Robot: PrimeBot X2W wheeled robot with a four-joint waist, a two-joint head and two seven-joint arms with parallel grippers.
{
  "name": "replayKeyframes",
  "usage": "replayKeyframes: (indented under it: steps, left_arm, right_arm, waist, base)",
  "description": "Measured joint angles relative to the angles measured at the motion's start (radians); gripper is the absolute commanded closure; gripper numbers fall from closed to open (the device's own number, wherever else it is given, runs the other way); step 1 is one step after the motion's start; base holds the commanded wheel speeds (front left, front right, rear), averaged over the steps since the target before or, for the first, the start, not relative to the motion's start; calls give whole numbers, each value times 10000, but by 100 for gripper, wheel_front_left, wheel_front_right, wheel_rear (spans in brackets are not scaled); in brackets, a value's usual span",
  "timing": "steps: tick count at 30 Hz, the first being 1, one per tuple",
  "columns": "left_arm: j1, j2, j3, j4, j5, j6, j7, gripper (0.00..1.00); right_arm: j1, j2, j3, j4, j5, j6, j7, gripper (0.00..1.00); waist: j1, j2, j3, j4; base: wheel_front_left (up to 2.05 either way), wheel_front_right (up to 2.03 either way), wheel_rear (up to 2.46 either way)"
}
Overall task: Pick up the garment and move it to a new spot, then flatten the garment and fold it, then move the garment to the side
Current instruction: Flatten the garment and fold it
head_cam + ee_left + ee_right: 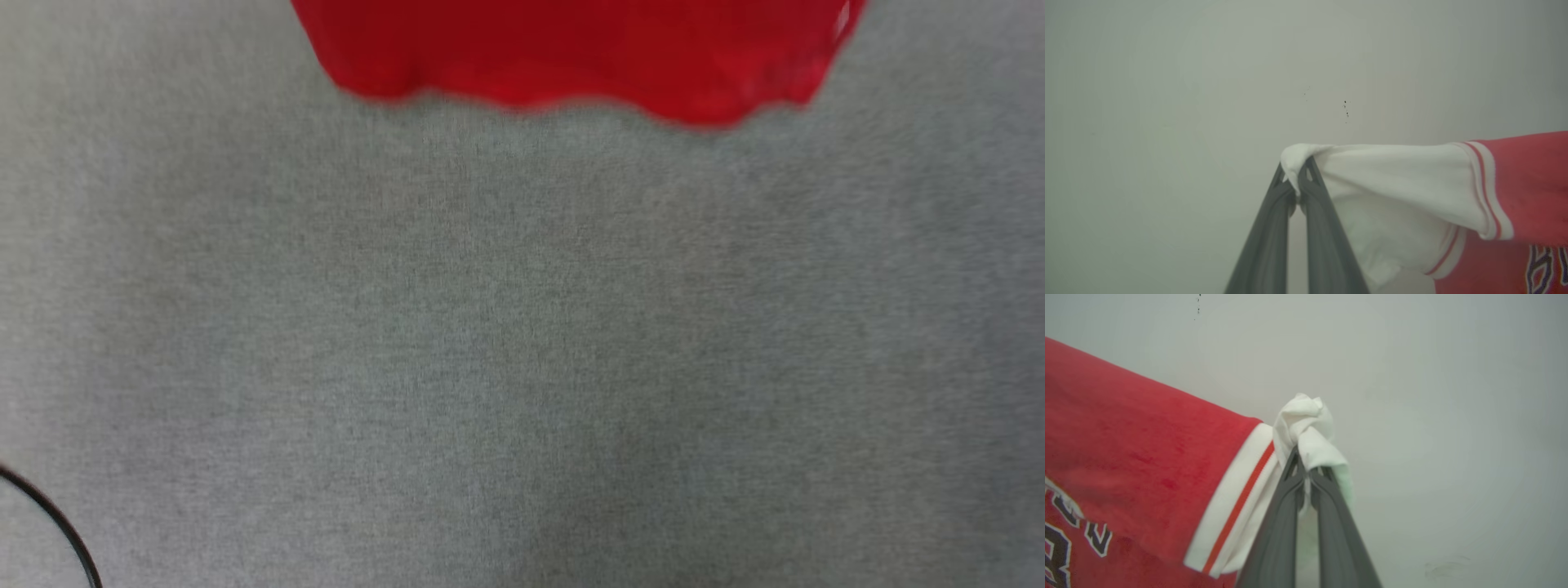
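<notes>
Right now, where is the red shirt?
The red shirt hangs at the top middle of the head view, over the grey surface, stretched between the left gripper and right gripper, each shut on a white sleeve.

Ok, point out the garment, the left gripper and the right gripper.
garment (571, 49), head view, on the red cloth above its wavy lower edge.
left gripper (1295, 179), left wrist view, between the fingertips, where they pinch the garment.
right gripper (1308, 473), right wrist view, between the fingertips, where they pinch the garment.
</notes>
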Motion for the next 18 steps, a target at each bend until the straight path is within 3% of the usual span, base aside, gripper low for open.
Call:
replayKeyframes:
  steps: [8,14,18]
  left_arm:
    - [-2923,-556,-746,2700,675,-125,-1425,100]
    - [-3849,-1049,-1009,4249,907,-140,-2800,100]
    - [-3682,-1641,-1455,5118,865,-230,-3444,100]
  right_arm:
    - [-2697,199,314,2351,-1080,2,-1517,100]
    - [-3614,474,443,3657,-1609,2,-2378,100]
    - [-3346,694,487,4324,-1641,2,-2765,100]
  waist:
    - [0,0,1592,383]
    - [0,0,2422,837]
    - [0,0,2669,1206]
  base:
    - [0,0,0]
    - [0,0,0]
    - [0,0,0]
